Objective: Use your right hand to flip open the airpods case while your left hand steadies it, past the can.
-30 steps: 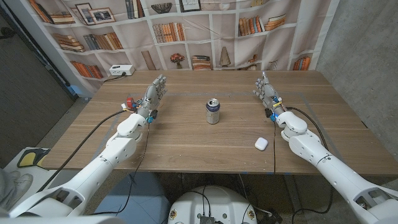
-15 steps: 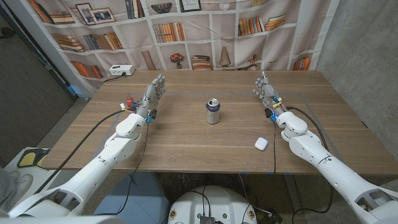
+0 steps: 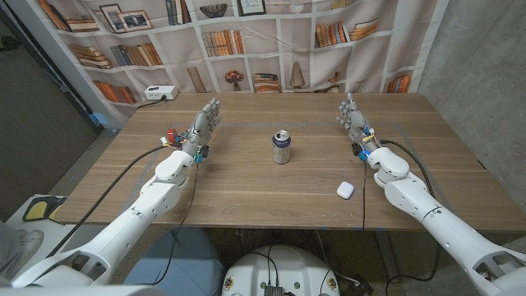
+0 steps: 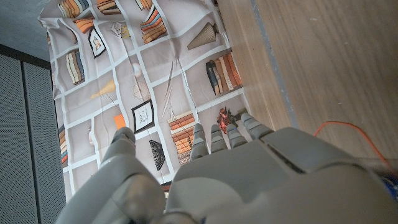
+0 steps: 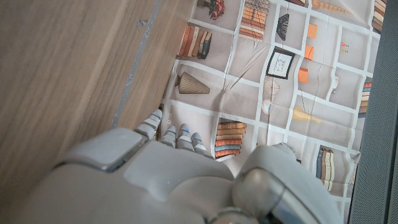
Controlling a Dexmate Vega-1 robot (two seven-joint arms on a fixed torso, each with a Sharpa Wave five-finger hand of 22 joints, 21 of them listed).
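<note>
A small white airpods case (image 3: 345, 190) lies shut on the wooden table (image 3: 246, 181) near the front right. The can (image 3: 282, 147) stands upright at the table's middle. My right hand (image 3: 352, 117) is raised over the table's right side, fingers straight and apart, holding nothing; the case lies nearer the front edge, beside my right forearm. My left hand (image 3: 205, 123) is raised over the left side, fingers straight and apart, empty, well away from can and case. The wrist views show the palm sides of my left hand (image 4: 236, 180) and right hand (image 5: 155, 180) against the bookshelf backdrop.
A bookshelf-print curtain (image 3: 246, 41) hangs behind the table's far edge. A white power strip (image 3: 160, 93) sits at the far left corner. Cables (image 3: 403, 156) run along both forearms.
</note>
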